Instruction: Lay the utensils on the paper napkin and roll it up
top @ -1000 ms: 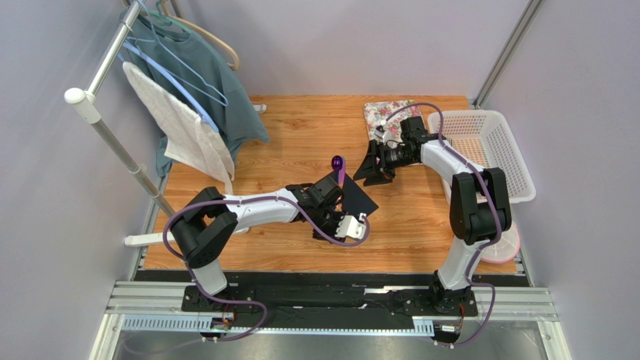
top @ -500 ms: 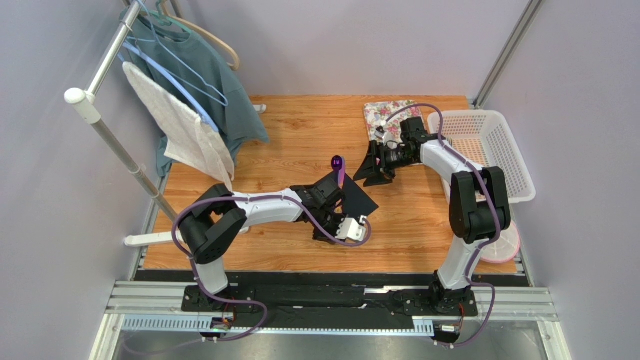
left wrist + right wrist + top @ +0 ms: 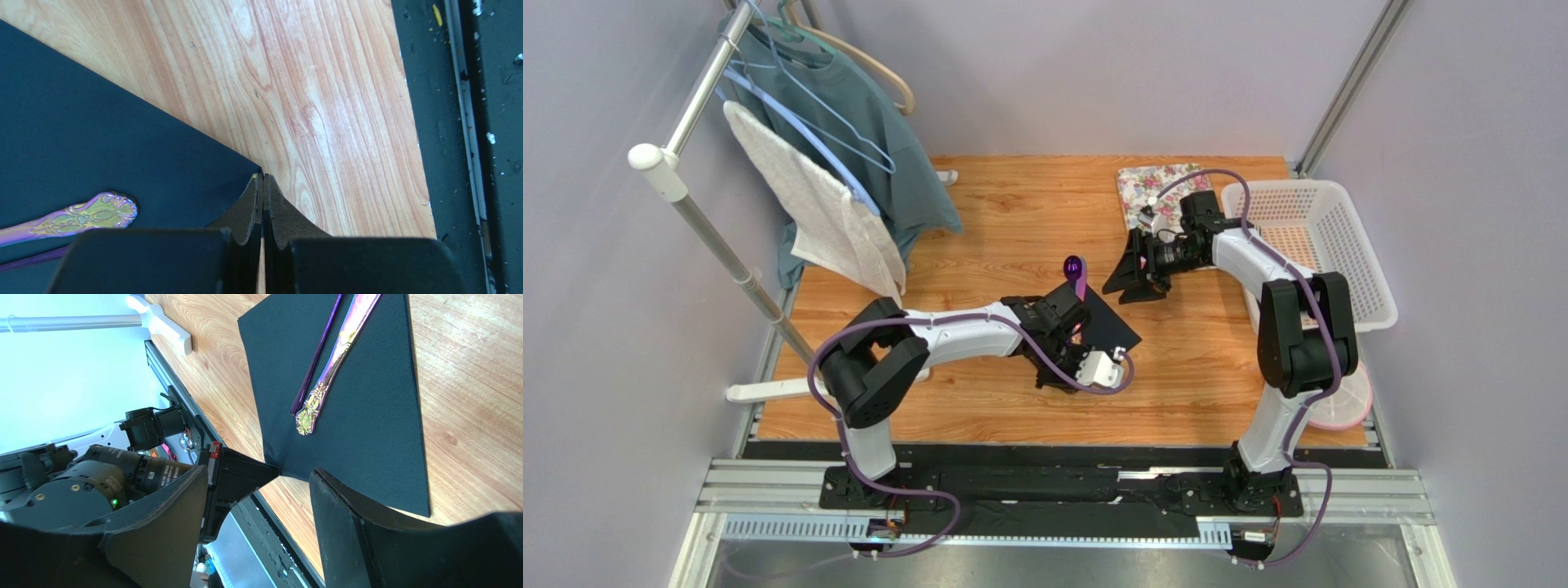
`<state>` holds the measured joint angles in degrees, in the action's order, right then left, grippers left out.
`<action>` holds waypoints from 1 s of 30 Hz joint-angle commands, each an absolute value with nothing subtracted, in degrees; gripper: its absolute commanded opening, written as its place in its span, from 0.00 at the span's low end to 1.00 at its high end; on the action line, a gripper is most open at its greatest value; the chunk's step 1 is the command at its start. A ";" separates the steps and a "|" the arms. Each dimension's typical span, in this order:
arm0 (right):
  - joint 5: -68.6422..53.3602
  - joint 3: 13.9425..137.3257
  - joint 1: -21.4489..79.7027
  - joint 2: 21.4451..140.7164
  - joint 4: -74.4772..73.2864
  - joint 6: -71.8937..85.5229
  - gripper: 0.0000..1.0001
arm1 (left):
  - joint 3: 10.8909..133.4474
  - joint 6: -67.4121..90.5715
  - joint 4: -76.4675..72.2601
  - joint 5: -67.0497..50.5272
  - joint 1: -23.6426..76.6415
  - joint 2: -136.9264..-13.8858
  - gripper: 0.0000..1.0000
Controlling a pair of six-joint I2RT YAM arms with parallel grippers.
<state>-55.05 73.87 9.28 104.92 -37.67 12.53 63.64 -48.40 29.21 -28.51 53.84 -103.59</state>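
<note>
The left arm stretches low across the counter (image 3: 1014,221), elbow bent, covering most of the paper napkin (image 3: 1117,328). Its left pincer (image 3: 263,179) is pressed together at one napkin corner; whether paper is caught between the tips is unclear. The utensils (image 3: 334,352) lie on the napkin, their heads cut off in both wrist views. From above, the spoon bowl (image 3: 1073,263) and part of a pink utensil beside it show. The right pincer (image 3: 294,473) hovers spread apart, angled down at the napkin.

No legible text, no labels, brands, numbers or signs
</note>
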 commanded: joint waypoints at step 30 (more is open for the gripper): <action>-53.26 63.20 9.14 101.16 -31.47 18.19 0.04 | 79.19 -45.88 29.89 -33.93 43.33 -109.07 0.00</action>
<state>-53.36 64.31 9.19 103.55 -34.83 15.88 77.62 -46.15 31.86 -32.67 43.97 -107.61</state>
